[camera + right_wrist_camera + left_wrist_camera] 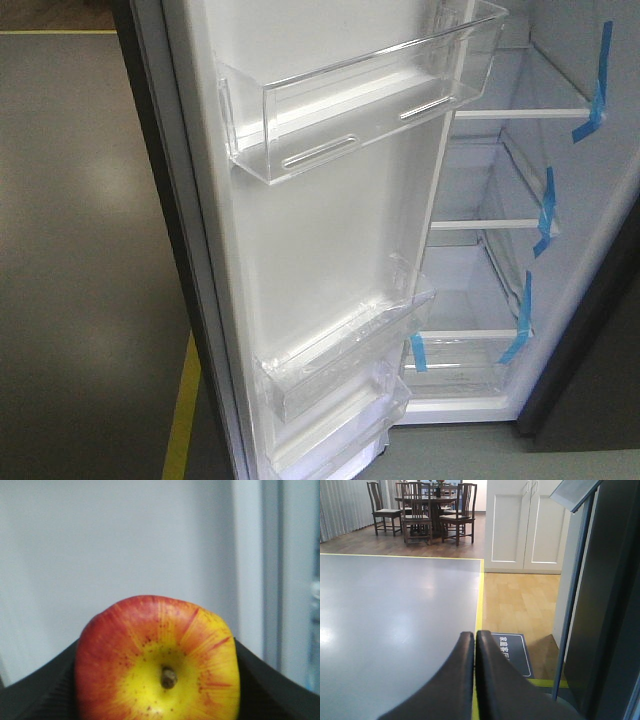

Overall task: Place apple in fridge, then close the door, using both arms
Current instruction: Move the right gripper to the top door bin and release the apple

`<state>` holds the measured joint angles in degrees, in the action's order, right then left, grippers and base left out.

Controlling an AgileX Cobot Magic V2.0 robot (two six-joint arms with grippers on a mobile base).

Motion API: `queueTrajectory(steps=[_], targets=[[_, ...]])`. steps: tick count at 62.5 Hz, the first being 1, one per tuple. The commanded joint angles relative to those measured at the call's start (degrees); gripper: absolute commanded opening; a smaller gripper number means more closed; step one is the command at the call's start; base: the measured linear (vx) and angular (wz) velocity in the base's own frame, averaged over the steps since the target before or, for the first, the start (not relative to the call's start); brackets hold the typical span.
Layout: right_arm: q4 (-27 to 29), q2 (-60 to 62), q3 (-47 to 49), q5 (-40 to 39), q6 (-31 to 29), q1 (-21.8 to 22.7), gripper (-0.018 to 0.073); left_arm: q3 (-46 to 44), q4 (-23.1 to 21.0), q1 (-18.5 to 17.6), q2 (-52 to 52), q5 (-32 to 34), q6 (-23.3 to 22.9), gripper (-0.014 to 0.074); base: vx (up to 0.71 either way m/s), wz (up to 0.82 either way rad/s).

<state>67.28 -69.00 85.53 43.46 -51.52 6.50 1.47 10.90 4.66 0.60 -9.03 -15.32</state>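
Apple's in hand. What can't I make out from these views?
Right wrist view: the apple is cut off below by the frame's bottom edge; background blurred.
Front view: no arm appears, so the apple's place relative to the shelves is unknown; the door hides the fridge interior's left side.
Left wrist view: no fridge interior shown.

Free room inside fridge (600, 170), right of door (320, 250) and bins (360, 110)

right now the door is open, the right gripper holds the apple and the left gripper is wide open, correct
No: the left gripper is shut, jaws pressed together with nothing between, as the left wrist view shows. The door is open and the right gripper holds the apple.
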Motion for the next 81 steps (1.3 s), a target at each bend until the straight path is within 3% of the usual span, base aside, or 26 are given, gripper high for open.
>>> queueTrajectory(steps=[1, 6, 12, 24, 37, 47, 57, 65, 72, 81], targets=[[12.50, -4.80, 5.90, 3.48, -9.21, 0.14, 0.0023, 1.63, -0.11, -0.11, 0.88, 3.90, -0.22, -0.0006, 0.00, 0.00], [14.52, -9.41, 9.76, 7.06, -10.30, -0.38, 0.0023, 1.63, -0.11, -0.11, 0.88, 3.90, -0.22, -0.0006, 0.00, 0.00], [12.95, -14.57, 14.20, 8.15, -10.25, -2.51, 0.0025, 1.63, -0.11, -0.11, 0.88, 3.90, -0.22, -0.0006, 0.00, 0.00], [3.97, -22.66, 21.36, 8.12, -9.86, -8.45, 0.0028, 1.63, -0.11, -0.11, 0.88, 3.90, -0.22, -0.0006, 0.00, 0.00], [-2.97, -25.38, 23.33, 5.53, -6.92, -10.10, 0.0067, 1.63, -0.11, -0.11, 0.88, 3.90, -0.22, -0.0006, 0.00, 0.00], [-3.07, -26.37, 23.33, 6.27, -6.92, -10.03, 0.0205, 1.63, -0.11, -0.11, 0.88, 3.90, -0.22, -0.0006, 0.00, 0.00], [-3.05, -27.58, 23.33, 6.57, -5.91, -10.03, 0.0473, 1.63, -0.11, -0.11, 0.88, 3.90, -0.22, -0.0006, 0.00, 0.00], [-4.05, -27.59, 23.27, 5.63, -4.28, -10.03, 0.0624, 1.63, -0.11, -0.11, 0.88, 3.90, -0.22, -0.0006, 0.00, 0.00], [-3.91, -27.41, 23.27, 5.13, -4.23, -10.03, 0.0659, 1.63, -0.11, -0.11, 0.88, 3.90, -0.22, -0.0006, 0.00, 0.00], [-3.85, -26.60, 23.33, 4.55, -4.23, -10.03, 0.0611, 1.63, -0.11, -0.11, 0.88, 3.90, -0.22, -0.0006, 0.00, 0.00]])
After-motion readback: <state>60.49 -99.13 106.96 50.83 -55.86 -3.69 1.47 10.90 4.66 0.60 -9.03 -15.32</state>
